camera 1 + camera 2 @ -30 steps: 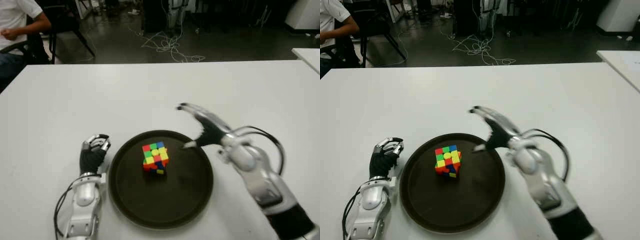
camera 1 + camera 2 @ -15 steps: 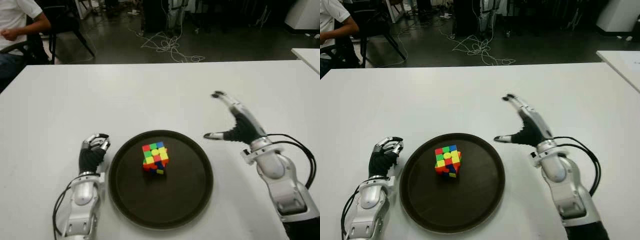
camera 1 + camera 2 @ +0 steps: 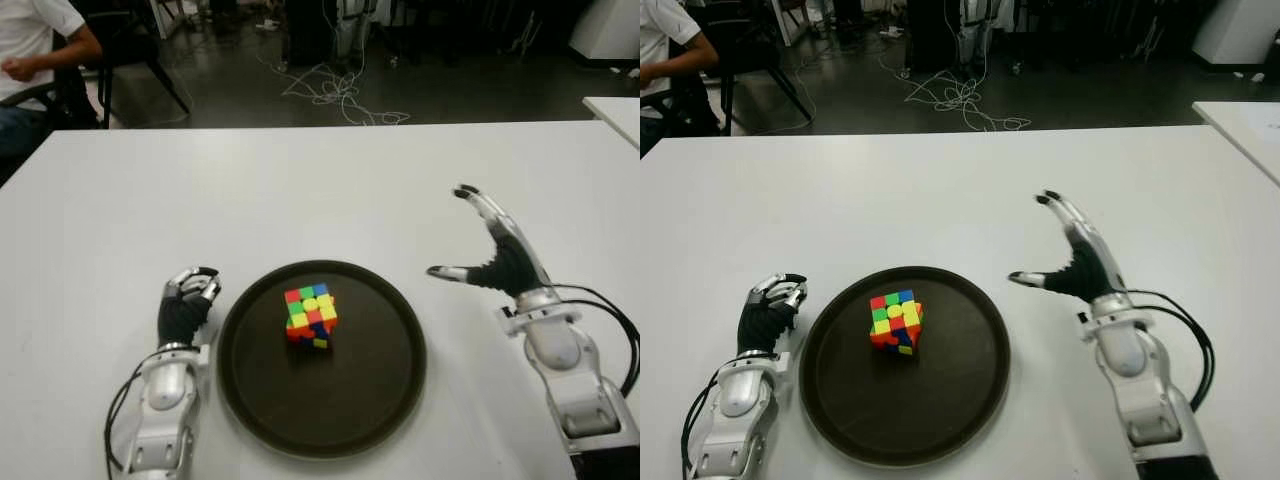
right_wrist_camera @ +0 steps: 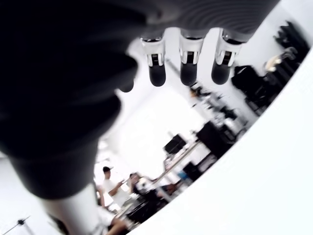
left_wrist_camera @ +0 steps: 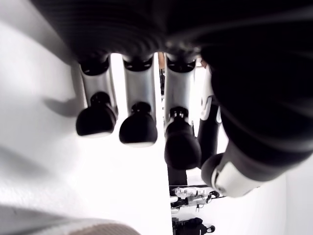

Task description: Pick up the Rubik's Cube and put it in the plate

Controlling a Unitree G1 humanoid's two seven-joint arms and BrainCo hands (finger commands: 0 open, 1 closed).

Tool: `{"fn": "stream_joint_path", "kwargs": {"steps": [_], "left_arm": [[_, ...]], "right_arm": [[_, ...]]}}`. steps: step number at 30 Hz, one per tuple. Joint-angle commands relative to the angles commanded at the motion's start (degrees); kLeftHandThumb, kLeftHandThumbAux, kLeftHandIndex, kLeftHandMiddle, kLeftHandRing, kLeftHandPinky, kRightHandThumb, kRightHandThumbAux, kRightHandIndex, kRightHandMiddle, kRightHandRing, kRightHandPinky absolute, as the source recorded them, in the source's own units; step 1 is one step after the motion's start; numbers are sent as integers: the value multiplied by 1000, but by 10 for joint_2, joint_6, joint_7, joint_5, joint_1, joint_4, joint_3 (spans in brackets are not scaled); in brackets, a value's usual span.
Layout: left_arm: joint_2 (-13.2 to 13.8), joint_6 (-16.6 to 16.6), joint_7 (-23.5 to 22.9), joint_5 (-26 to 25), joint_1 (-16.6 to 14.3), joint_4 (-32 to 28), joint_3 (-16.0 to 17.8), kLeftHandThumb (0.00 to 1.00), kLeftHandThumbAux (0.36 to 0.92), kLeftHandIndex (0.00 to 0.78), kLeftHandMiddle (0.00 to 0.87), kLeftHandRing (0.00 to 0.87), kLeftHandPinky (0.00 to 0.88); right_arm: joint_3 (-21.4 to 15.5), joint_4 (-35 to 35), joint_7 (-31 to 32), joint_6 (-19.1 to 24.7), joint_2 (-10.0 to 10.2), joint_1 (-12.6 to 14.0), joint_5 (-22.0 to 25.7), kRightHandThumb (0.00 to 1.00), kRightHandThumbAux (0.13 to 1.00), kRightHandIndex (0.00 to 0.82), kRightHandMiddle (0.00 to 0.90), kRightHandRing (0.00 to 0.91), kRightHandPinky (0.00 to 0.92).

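Note:
The Rubik's Cube (image 3: 311, 316) sits inside the round dark plate (image 3: 380, 400), a little left of its middle, with nothing touching it. My right hand (image 3: 492, 255) is to the right of the plate, above the white table, fingers spread and empty. In the right wrist view its fingertips (image 4: 188, 71) point into open space. My left hand (image 3: 186, 300) shows just left of the plate's rim, fingers curled with nothing in them, as the left wrist view also shows.
The white table (image 3: 250, 190) stretches wide behind the plate. A person (image 3: 35, 45) sits on a chair at the far left beyond the table. Cables (image 3: 335, 90) lie on the dark floor. Another white table corner (image 3: 620, 110) is at the far right.
My right hand has drawn back from over the plate's right rim to the right side of the plate, staying spread. The cube and my left hand have not moved.

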Motion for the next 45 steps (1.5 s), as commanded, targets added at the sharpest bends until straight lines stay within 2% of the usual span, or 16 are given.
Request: {"fn": "stream_joint_path", "kwargs": {"steps": [9, 12, 15, 20, 26, 27, 34, 36, 37, 38, 39, 42, 45], "left_arm": [[6, -6, -1, 4, -1, 3, 1, 710, 706, 443, 808, 827, 807], [7, -5, 4, 8, -2, 7, 0, 710, 706, 443, 809, 827, 808], [9, -5, 5, 10, -3, 10, 0, 710, 706, 443, 810, 828, 810], [15, -6, 4, 14, -7, 20, 1, 709, 706, 443, 804, 824, 804], [20, -16, 1, 17, -8, 27, -1, 710, 706, 443, 805, 825, 805], [22, -18, 0, 17, -9, 28, -1, 710, 706, 443, 804, 824, 803], [27, -27, -8, 16, -7, 34, -3, 711, 707, 443, 802, 819, 793], [26, -26, -9, 15, -6, 32, -2, 710, 707, 443, 801, 818, 791], [26, -24, -9, 15, -6, 30, -2, 711, 707, 443, 802, 817, 791], [25, -22, -9, 15, -5, 29, -2, 710, 707, 443, 802, 817, 792], [24, -22, -9, 15, -5, 28, -2, 710, 706, 443, 802, 817, 792], [23, -20, -8, 15, -4, 26, -1, 710, 706, 443, 802, 818, 794], [23, -18, -8, 14, -4, 24, -1, 711, 706, 443, 802, 818, 795]], "right_arm": [[-2, 19, -38, -9, 12, 22, -6, 0, 901, 60, 88, 84, 93], [0, 47, -61, -36, 21, 43, -3, 0, 897, 67, 100, 96, 104], [1, 59, -71, -49, 24, 48, -1, 0, 890, 71, 109, 104, 105], [-2, 82, -99, -62, 56, 56, 22, 0, 867, 80, 122, 114, 92], [0, 121, -146, -75, 77, 56, 32, 0, 809, 111, 154, 148, 139], [0, 125, -155, -77, 79, 57, 33, 0, 802, 143, 183, 179, 178], [1, 157, -196, -95, 95, 51, 49, 0, 820, 332, 317, 314, 298], [0, 162, -203, -97, 100, 48, 56, 25, 835, 405, 366, 365, 347], [-1, 167, -206, -97, 103, 46, 62, 155, 815, 409, 395, 398, 388], [-2, 171, -208, -97, 104, 45, 66, 344, 786, 415, 468, 476, 480], [-1, 174, -210, -97, 105, 44, 69, 466, 767, 419, 514, 527, 539], [0, 181, -212, -98, 105, 40, 80, 611, 744, 425, 613, 629, 649], [0, 184, -214, -94, 105, 36, 90, 660, 736, 429, 695, 708, 722]]}}
